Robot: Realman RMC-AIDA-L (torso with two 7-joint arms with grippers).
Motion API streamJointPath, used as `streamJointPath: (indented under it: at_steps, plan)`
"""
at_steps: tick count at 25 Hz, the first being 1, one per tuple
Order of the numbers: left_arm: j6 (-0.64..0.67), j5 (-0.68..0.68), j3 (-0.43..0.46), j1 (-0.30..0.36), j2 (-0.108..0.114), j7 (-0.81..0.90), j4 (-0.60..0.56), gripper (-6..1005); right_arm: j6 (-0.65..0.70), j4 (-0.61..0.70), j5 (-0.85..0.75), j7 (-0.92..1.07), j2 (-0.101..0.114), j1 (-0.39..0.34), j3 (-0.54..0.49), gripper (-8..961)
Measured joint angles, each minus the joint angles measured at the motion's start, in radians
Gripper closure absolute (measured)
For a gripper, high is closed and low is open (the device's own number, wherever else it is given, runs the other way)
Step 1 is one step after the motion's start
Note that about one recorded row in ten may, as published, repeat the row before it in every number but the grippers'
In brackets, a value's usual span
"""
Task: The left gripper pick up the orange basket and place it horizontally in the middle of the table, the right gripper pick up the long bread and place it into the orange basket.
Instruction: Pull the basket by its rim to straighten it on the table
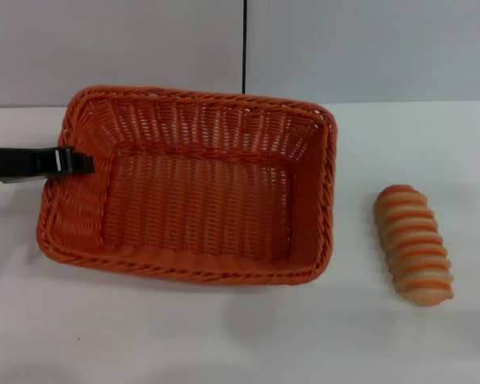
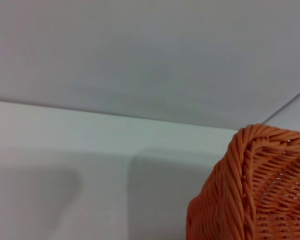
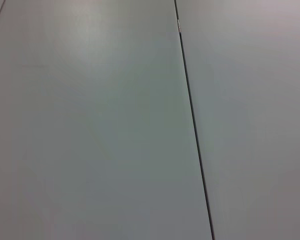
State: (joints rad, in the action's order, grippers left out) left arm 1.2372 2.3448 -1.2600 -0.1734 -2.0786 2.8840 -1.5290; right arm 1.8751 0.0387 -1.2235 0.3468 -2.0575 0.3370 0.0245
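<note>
You had the large orange woven basket [image 1: 194,188] sitting long side across, roughly in the middle of the plain white tabletop [image 1: 224,336], so the first half of the job looked, by my judgement, close to done. The left gripper [image 1: 78,162], a black claw reaching in from the robot's left, was at the braided rim on that short end, its tip over the rim; whether it was clamped on the wicker or had let go I could not tell (the fingers were not separable in the head view, and the left wrist view showed only a basket corner [image 2: 255,190] and bare table).

What was left for you: free that claw if it gripped, then the whole bread step. The oblong striped toy loaf [image 1: 413,245], tan with orange and cream bands, lay on the table to the robot's right of the basket, near it but apart, untouched. The right gripper was nowhere in view; its wrist camera faced only a pale panel with a dark seam [image 3: 192,125].

Nothing stood between loaf and basket.
</note>
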Motion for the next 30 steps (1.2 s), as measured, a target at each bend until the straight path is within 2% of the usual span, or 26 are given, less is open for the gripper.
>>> streamJointPath:
  at_steps: [4, 7, 20, 26, 30]
  plan:
    - [-0.005, -0.002, -0.001, 0.008, 0.000, 0.000, -0.002, 842, 0.002, 0.002, 0.001, 0.000, -0.004, -0.006, 0.000, 241]
    - [-0.047, -0.010, -0.020, 0.047, 0.004, -0.002, -0.022, 845, 0.003, 0.002, 0.001, 0.000, -0.005, -0.011, 0.000, 241]
    - [0.011, -0.017, -0.014, 0.045, 0.014, -0.005, -0.029, 852, -0.003, 0.001, 0.001, -0.007, -0.006, -0.013, 0.000, 241]
    - [0.044, -0.037, 0.055, 0.031, 0.014, -0.007, 0.006, 843, -0.004, 0.002, 0.001, -0.008, -0.006, -0.014, 0.000, 241]
    - [0.048, -0.102, 0.087, 0.038, 0.016, -0.029, 0.027, 812, -0.005, 0.002, 0.001, -0.008, -0.006, -0.015, 0.000, 241]
